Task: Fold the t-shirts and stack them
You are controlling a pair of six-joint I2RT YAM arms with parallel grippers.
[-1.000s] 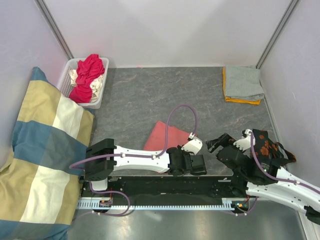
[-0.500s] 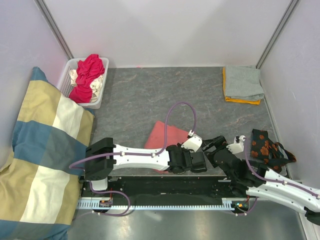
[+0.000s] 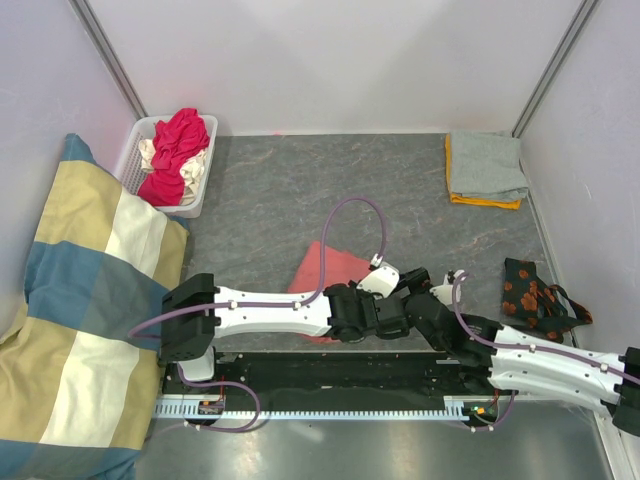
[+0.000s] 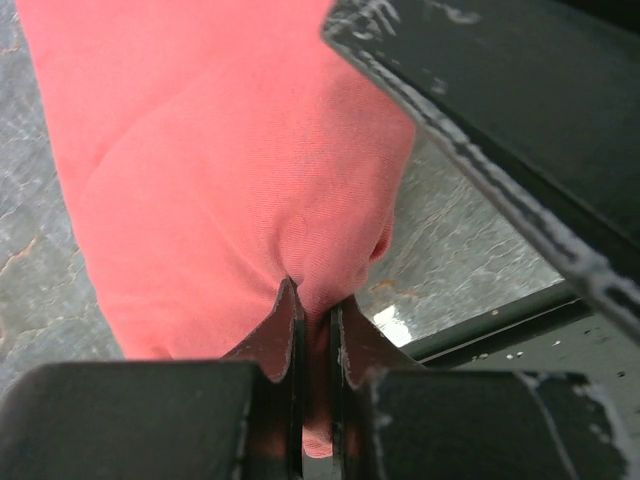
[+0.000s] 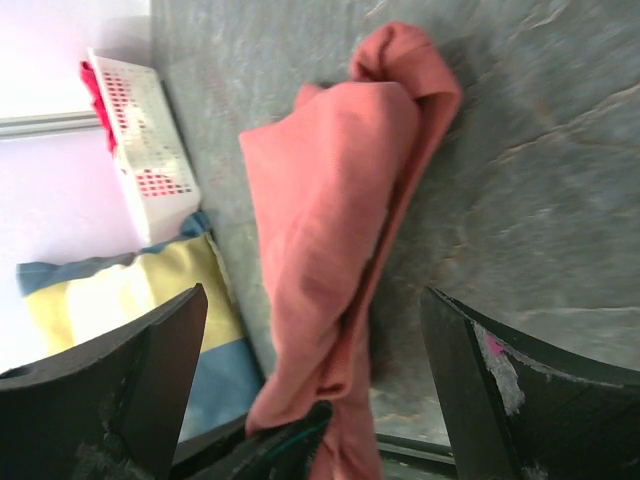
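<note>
A salmon-pink t-shirt (image 3: 322,268) lies partly folded on the grey table (image 3: 300,190), near the front edge. My left gripper (image 3: 392,322) is shut on its near right corner, and pink cloth is pinched between the jaws of the left gripper (image 4: 315,300). My right gripper (image 3: 412,295) is close beside it. In the right wrist view the right gripper (image 5: 315,295) is wide open over the long pink t-shirt (image 5: 330,200), with nothing gripped. A folded grey t-shirt (image 3: 486,162) rests on a folded orange one (image 3: 482,201) at the back right.
A white lattice basket (image 3: 134,152) at the back left holds a magenta-red tee (image 3: 180,140) and a cream one (image 3: 148,152). A big striped cushion (image 3: 80,300) fills the left side. A black flowered cloth (image 3: 530,295) lies at the right. Walls close the back and sides.
My right arm has swung left from the flowered cloth to the left gripper and the pink t-shirt, still open. The left gripper keeps its hold and has shifted slightly.
</note>
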